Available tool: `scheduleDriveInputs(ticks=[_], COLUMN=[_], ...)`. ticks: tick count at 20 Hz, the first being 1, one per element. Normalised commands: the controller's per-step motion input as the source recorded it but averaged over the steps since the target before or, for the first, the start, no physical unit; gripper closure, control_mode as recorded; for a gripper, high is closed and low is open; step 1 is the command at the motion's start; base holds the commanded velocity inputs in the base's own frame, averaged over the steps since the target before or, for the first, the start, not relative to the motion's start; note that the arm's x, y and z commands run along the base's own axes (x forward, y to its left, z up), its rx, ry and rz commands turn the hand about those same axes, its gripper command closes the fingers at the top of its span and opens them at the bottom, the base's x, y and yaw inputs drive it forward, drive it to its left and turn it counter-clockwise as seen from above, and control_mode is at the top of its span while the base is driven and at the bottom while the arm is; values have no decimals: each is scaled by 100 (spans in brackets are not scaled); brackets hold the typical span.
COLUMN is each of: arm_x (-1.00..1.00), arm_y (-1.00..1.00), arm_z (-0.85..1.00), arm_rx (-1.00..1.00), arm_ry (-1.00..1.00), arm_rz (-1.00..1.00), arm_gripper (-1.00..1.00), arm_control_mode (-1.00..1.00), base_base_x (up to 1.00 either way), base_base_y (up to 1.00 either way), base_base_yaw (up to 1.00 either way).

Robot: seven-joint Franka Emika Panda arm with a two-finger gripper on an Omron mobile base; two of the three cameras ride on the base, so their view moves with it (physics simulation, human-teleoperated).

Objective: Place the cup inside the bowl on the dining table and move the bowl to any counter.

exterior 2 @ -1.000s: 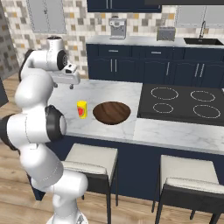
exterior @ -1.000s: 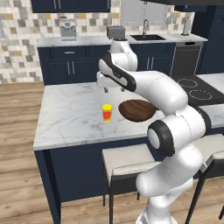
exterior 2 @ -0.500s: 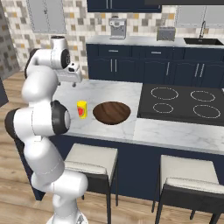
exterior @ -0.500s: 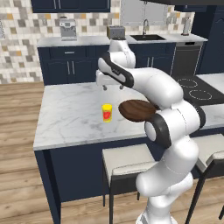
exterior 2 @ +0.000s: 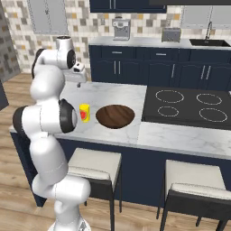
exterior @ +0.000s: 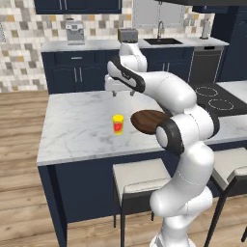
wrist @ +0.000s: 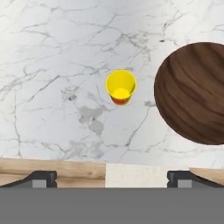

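My gripper (exterior: 122, 92), jaws spread, has perhaps edged nearer above the cup (exterior: 117, 124); the bowl (exterior: 148, 121) stays put.

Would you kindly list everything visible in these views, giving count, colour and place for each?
cup: one, yellow with red mark, upright on the dining table, left of the bowl, apart from it.
bowl: one, dark brown wood, on the table.
dining table: one, white marble top, navy base.
cooktop: one, black, set into the table.
stools: two, pale seats, before the table.
counter: white marble over navy cabinets, at the wall.
coffee machine: one, silver, on the counter.
toaster: one, silver, on the counter.
sink: one, with tap.
gripper: one, open, above the table on my side of the cup.
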Motion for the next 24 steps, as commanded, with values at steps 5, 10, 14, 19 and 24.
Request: scheduleDriveInputs(ticks=[5, 10, 14, 19, 24], arm_x=[24, 24, 24, 23, 24], arm_y=[3, 5, 4, 4, 4], arm_z=[0, 0, 0, 0, -2], arm_rx=[0, 0, 0, 0, 0], arm_ry=[0, 0, 0, 0, 0], arm_rz=[-1, -1, -1, -1, 0], arm_gripper=[-100, -100, -100, -100, -100], arm_control_mode=[-100, -100, -100, -100, -100], base_base_x=[0, 0, 0, 0, 0], base_base_y=[0, 0, 0, 0, 0], base_base_yaw=[0, 0, 0, 0, 0])
